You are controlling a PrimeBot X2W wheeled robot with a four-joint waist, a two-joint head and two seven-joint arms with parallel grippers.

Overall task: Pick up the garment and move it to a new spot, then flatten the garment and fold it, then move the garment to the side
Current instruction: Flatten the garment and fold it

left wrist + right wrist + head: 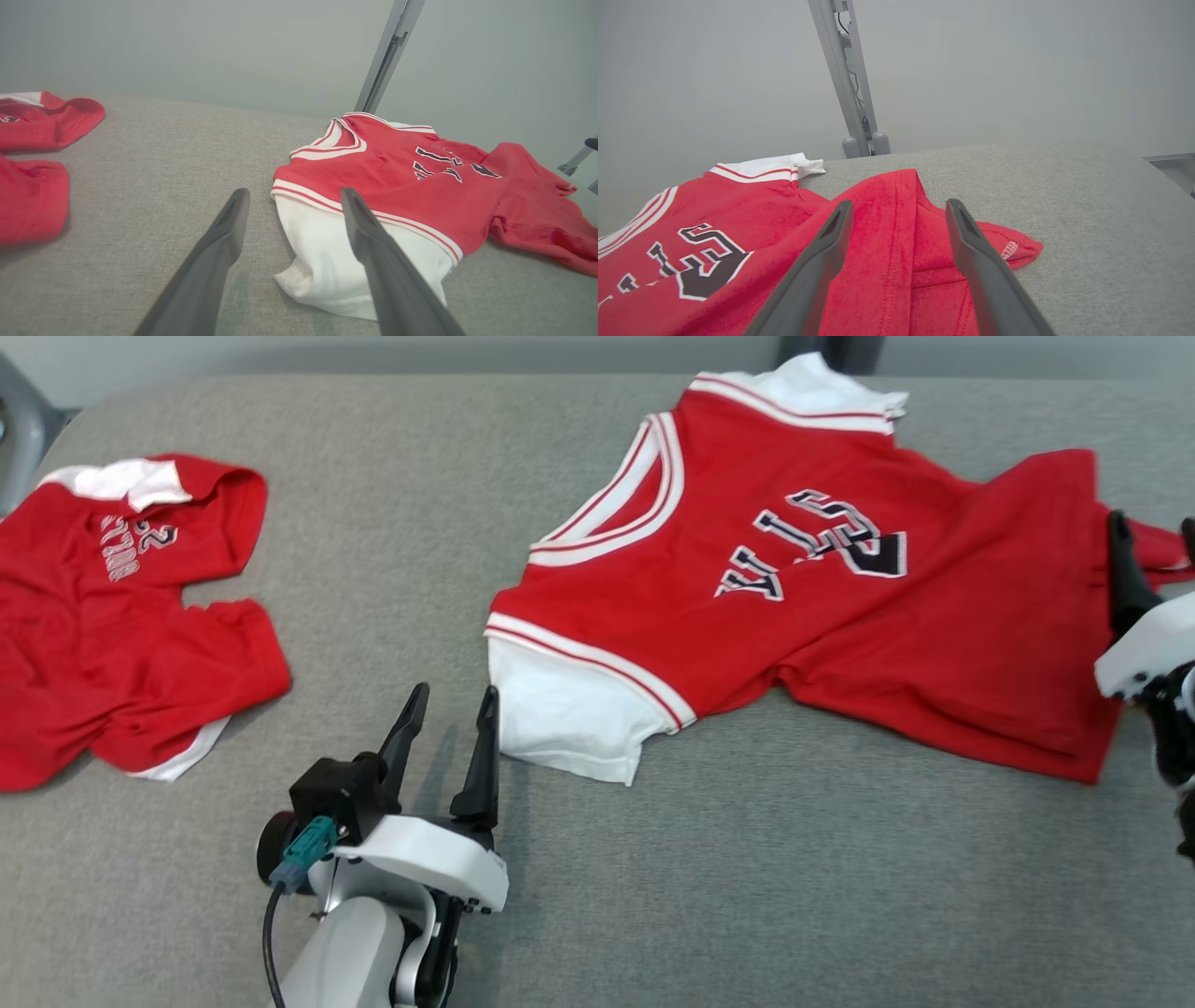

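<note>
Jersey [794, 569] first: you have the red one with white sleeves and dark lettering lying front up on the right half of the grey fabric-covered desk [747, 896]. Its V-neck points toward the robot's left and its hem toward the right. One white sleeve [569, 719] lies at the near left corner of the garment, and the other sits at the far edge. The chest is fairly flat, while the lower body is creased and one hem corner is bunched at the right.

Your left tool [455, 691] sits low over the desk with its fingers pointing at the near sleeve. Its two fingers stand wide apart and hold nothing. In the head view the finger nearer the jersey ends just beside the sleeve's edge. In the left wrist view [294, 191] that finger crosses in front of the white cloth.

Your right tool [1151, 523] is at the hem end. In the right wrist view [899, 202] its fingers are spread wide, with the red hem lying slack on the desk below them and nothing pinched. The tips do not touch the fabric.

Off to the left, well apart from the jersey, a pair of red shorts [112, 616] lies crumpled at the desk's edge.
</note>
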